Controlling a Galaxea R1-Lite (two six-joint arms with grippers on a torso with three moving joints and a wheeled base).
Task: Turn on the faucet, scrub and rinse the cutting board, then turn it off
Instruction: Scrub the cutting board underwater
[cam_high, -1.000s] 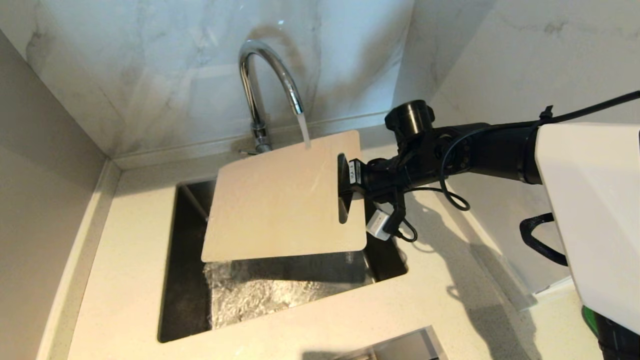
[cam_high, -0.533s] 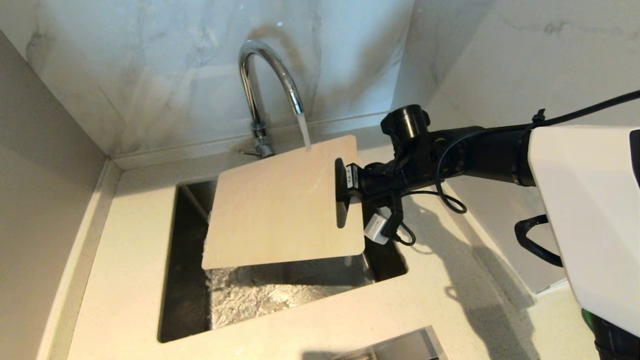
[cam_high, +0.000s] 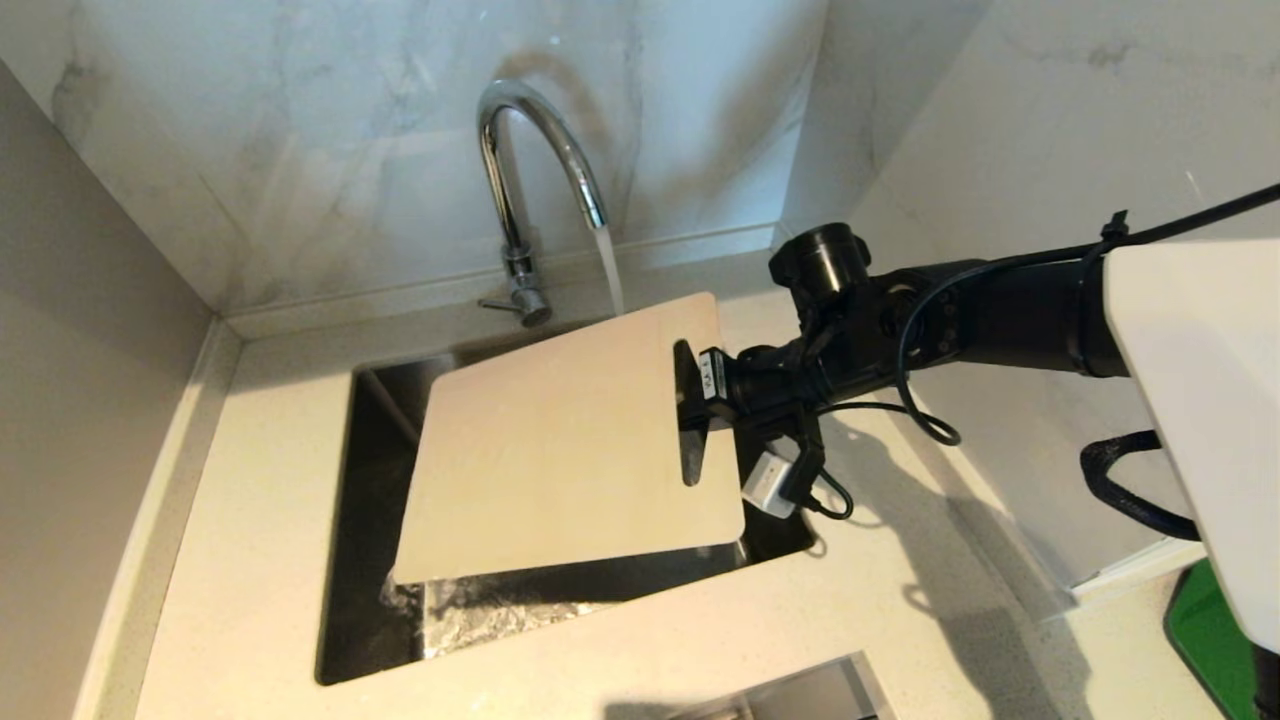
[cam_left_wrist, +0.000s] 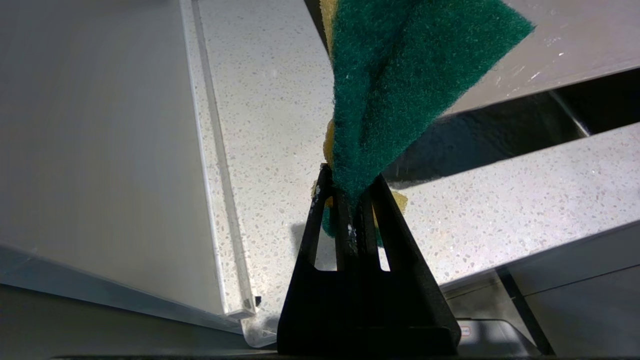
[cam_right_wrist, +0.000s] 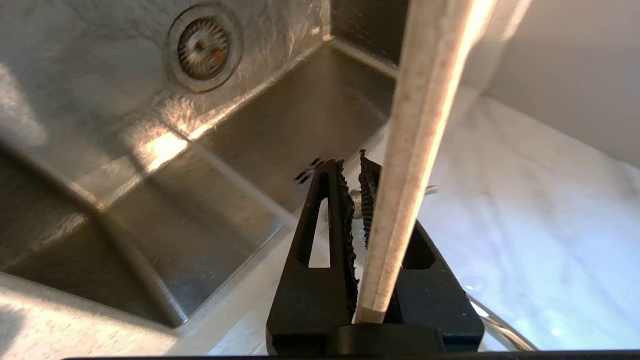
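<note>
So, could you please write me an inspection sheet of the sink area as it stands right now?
Surface: pale speckled stone counter around a steel sink; water in the basin.
Job's things: tall chrome gooseneck faucet running; stream meets the far edge of the thin beige rectangular cutting board, held tilted over the sink.
Clutter: grey tray-like item at the counter's front edge; green item at the far right.
Grippers: right gripper shut on the board's handle-slot end; left gripper shut on a green-and-yellow sponge, off to the side above the counter.
Cables: black cable looping off the right arm, clear of the water.
Surroundings: marble-look wall panels behind and right.
</note>
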